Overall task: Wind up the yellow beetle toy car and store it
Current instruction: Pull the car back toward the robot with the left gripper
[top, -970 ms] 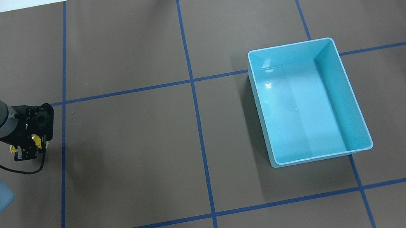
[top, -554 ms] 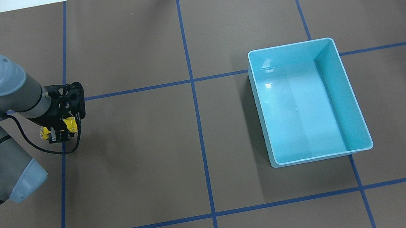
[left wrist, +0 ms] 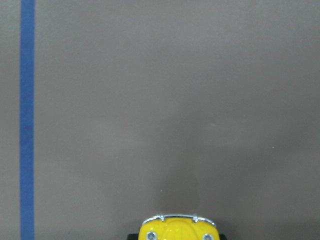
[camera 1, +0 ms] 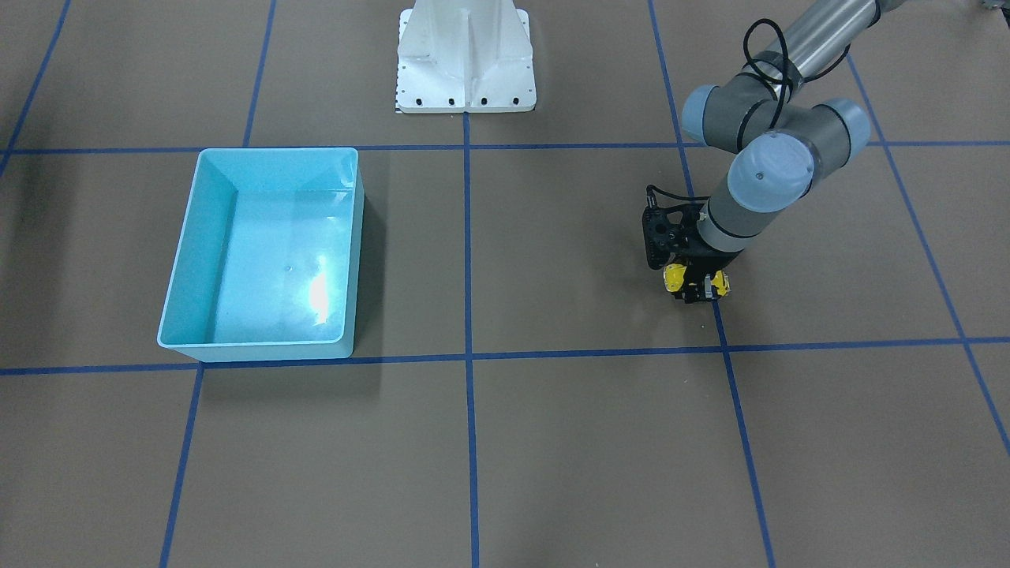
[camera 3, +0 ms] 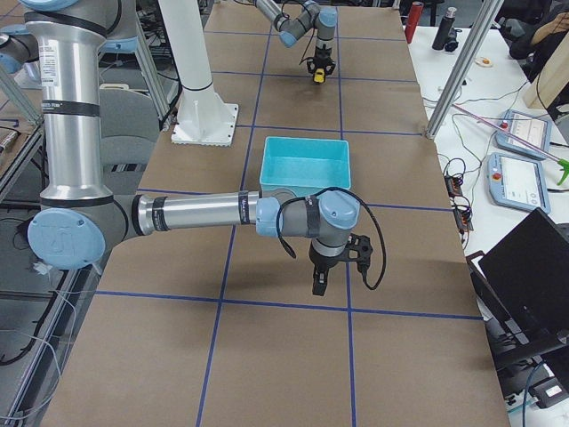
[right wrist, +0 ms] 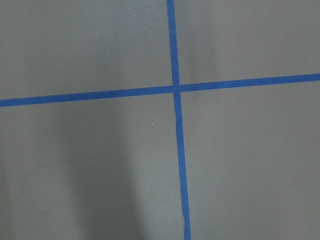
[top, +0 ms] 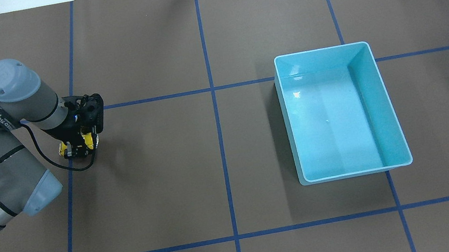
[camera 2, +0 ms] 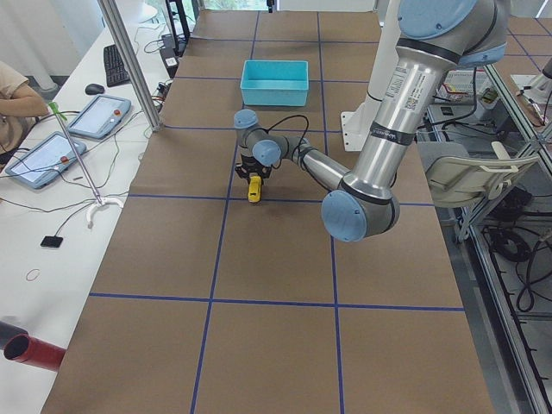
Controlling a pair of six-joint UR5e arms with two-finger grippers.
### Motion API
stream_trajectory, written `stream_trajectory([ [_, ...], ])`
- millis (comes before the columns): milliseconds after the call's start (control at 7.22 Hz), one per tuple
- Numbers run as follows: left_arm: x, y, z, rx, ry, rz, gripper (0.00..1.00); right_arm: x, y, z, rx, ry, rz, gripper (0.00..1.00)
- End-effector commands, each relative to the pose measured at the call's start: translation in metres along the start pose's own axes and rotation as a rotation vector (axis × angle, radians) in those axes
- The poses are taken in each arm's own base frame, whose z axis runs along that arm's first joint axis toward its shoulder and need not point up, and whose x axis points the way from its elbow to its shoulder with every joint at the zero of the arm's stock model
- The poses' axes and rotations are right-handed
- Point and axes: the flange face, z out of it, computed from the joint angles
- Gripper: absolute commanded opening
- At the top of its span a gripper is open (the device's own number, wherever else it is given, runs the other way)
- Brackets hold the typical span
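Note:
The yellow beetle toy car (top: 79,145) is held low over the brown table at its left side, my left gripper (top: 77,148) shut on it. In the front-facing view the yellow beetle toy car (camera 1: 696,282) pokes out on both sides of the black fingers, close to a blue tape line. Its yellow nose with a silver bumper (left wrist: 177,227) shows at the bottom edge of the left wrist view. I cannot tell whether its wheels touch the table. My right gripper (camera 3: 318,283) points down at bare table near the bin, seen best in the right side view; I cannot tell its state.
A light-blue bin (top: 380,103) with nothing in it stands right of centre, far from the car. Blue tape lines (top: 221,145) grid the table. The white robot base (camera 1: 465,63) sits at the table's edge. Tablets (camera 2: 95,116) lie on a side bench.
My left arm has swung right and a little forward across the table, carrying the yellow car with it past a blue tape line. The bin has stayed where it was.

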Motion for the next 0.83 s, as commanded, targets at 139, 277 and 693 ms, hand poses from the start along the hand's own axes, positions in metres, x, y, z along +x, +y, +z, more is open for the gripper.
stream_trajectory([
  [139, 0.0, 0.0008, -0.0005, 0.013, -0.019, 0.023, 0.0, -0.0006, 0.0, 0.0005, -0.001, 0.0, -0.002, 1.0],
  [277, 0.0012, 0.0038, 0.0021, 0.017, -0.025, 0.029, 0.0, 0.0, 0.0, 0.0, 0.0, 0.0, 0.0, 1.0],
  [693, 0.0013, 0.0038, 0.002, 0.032, -0.036, 0.04, 0.0, -0.0001, -0.0001, -0.0001, 0.001, 0.0, -0.001, 1.0],
])
